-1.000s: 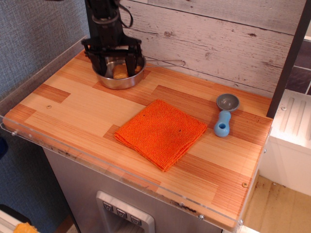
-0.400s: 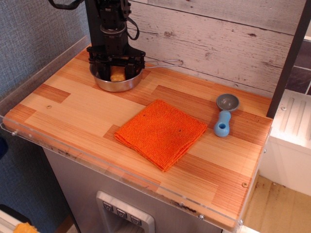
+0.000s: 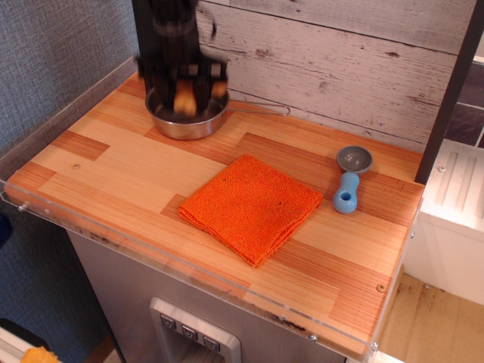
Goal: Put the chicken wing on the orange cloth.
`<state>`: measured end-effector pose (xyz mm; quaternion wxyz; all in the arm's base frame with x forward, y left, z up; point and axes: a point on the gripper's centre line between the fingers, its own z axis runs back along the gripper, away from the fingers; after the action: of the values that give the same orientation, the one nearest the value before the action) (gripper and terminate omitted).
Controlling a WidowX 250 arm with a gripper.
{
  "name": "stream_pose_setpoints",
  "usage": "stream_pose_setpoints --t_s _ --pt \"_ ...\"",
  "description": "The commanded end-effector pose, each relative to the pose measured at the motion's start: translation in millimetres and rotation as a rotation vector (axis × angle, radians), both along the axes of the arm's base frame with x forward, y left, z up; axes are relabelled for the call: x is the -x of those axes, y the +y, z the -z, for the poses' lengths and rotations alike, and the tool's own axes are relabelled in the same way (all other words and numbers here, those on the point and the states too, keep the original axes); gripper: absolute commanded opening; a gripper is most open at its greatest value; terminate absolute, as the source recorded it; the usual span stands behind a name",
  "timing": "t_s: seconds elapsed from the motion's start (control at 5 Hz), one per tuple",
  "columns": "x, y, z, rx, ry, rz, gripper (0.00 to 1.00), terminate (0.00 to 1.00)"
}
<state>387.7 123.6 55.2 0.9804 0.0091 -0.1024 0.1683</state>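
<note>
hanging blurred over the steel bowl [image 3: 187, 123], the fingers [image 3: 172, 83] pinch the small golden-tan chicken wing [image 3: 184, 97].

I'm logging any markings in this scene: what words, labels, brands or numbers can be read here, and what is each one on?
None can be read.
The orange cloth, the steel bowl and the blue scoop show no print.
The buttons on the panel below the counter may carry marks, but they are too small to read.
The claw is motion-blurred; no label can be made out on it.
</note>
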Motion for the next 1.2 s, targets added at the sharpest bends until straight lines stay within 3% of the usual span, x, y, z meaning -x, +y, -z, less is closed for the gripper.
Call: stream_pose_setpoints --t_s 0.0,0.2,0.4,0.8,1.0 --pt "45.5 -81.3 -68.8 0.015 -0.146 0.168 0.0 0.0" --pt "70.8 -121.6 -45.9 0.02 -0.077 0.24 0.0 0.0" --pt "86.7 -130.6 -35.2 0.0 -0.041 0.248 0.0 0.0" --pt "94.3 -108.8 -32.7 0.007 -0.027 0.164 0.0 0.0" --pt "92.2 -104.3 -36.8 0.033 -0.021 0.14 1.0 0.0"
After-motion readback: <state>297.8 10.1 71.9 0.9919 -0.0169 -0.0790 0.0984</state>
